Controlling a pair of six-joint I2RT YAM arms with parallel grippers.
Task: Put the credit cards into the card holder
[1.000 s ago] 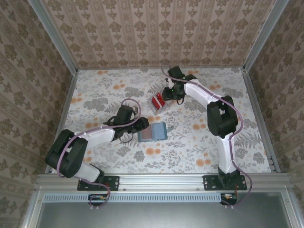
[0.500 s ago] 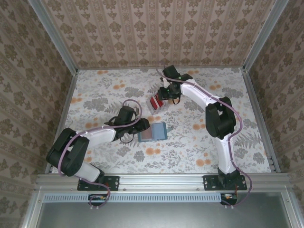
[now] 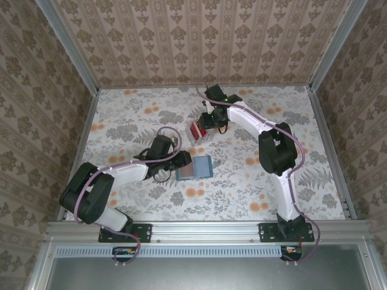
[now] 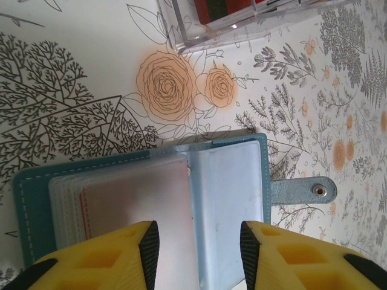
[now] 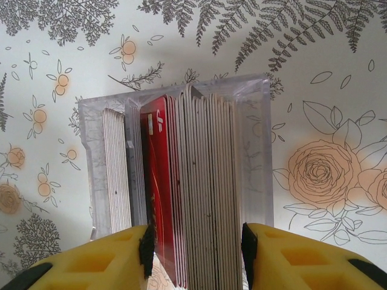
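I count one flat teal-blue bifold card holder point(image 4: 145, 199) on the counter point(image 3: 139, 115), with one snap tab point(image 4: 302, 191). One clear plastic box point(image 5: 254, 151) holds the thin plastic cards point(image 5: 199, 193) on edge (well over a dozen, packed too tight for an exact tally); one red card point(image 5: 156, 181) shows its face. Two tools: left tool point(image 4: 198, 248), right tool point(image 5: 196, 251).

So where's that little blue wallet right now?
In the top view the card holder lies open mid-table, right at the left gripper, with the clear box of cards farther back.
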